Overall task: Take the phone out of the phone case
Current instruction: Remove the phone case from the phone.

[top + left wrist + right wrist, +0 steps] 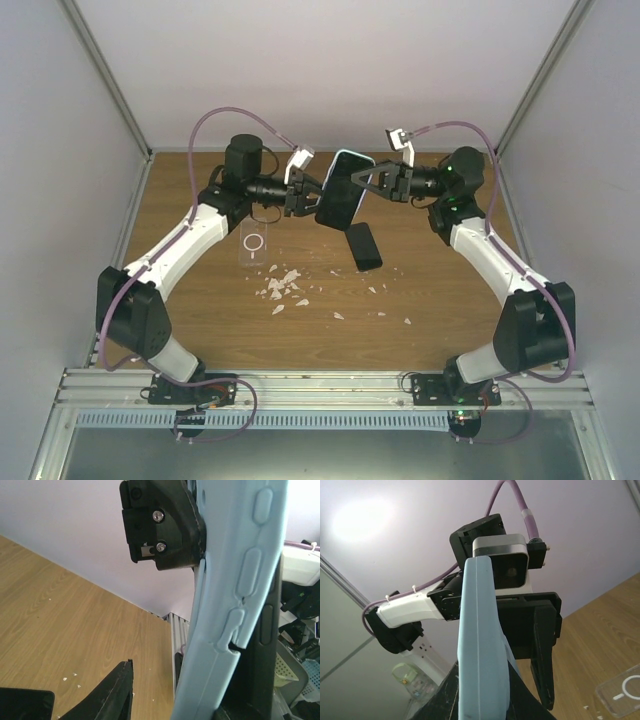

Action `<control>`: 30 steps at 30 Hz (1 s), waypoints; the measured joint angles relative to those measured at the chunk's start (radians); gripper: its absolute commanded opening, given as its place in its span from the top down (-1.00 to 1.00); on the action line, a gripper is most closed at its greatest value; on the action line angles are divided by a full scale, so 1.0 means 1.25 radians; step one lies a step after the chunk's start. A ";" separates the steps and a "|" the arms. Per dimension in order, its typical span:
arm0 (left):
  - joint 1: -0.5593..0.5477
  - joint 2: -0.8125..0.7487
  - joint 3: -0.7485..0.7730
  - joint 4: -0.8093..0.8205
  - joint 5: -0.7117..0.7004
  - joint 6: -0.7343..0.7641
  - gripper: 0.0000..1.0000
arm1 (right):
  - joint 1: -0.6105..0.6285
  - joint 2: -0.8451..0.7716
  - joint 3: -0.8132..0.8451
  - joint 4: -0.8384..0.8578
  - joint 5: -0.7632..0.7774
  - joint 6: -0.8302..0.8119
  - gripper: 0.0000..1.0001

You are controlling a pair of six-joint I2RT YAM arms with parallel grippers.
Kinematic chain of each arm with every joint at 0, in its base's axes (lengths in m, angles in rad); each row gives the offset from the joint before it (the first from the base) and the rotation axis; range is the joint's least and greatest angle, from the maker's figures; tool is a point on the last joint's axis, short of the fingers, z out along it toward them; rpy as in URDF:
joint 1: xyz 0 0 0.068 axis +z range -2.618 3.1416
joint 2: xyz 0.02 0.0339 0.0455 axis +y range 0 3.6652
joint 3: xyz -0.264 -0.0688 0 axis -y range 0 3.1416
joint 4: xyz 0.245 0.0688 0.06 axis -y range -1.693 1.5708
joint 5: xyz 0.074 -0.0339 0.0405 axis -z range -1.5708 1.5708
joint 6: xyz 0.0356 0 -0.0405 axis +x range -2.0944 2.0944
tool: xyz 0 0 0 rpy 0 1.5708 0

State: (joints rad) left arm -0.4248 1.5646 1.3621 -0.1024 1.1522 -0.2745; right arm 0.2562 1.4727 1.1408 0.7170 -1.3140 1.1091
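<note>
The phone in its light blue case is held upright in the air between the two arms, dark face toward the camera. My right gripper is shut on the case from the right; in the right wrist view its black fingers press both sides of the blue case edge. My left gripper is at the phone's left edge and is open. In the left wrist view one finger stands apart from the case edge, and the other finger is hidden behind the phone. The dark phone body shows beside the case lip.
A clear case with a white ring lies flat on the wooden table, and also shows in the right wrist view. A black slab lies below the held phone. White scraps are scattered mid-table. Walls stand at both sides.
</note>
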 measured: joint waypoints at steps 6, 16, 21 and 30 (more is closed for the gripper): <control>0.006 0.024 0.012 -0.006 0.004 -0.005 0.14 | 0.009 -0.001 0.022 -0.157 0.009 -0.148 0.99; 0.017 0.055 0.039 -0.005 0.065 -0.004 -0.13 | 0.034 -0.014 0.057 -0.348 0.002 -0.334 0.99; 0.018 0.056 0.048 0.001 0.078 -0.004 -0.09 | 0.039 -0.015 0.076 -0.366 -0.003 -0.345 0.99; 0.019 0.032 -0.010 0.053 0.049 -0.020 -0.03 | 0.023 0.008 0.096 -0.371 -0.042 -0.296 0.99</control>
State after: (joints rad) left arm -0.4011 1.6051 1.3491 -0.0357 1.2137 -0.3000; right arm 0.2844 1.4822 1.2606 0.2531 -1.3663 0.7391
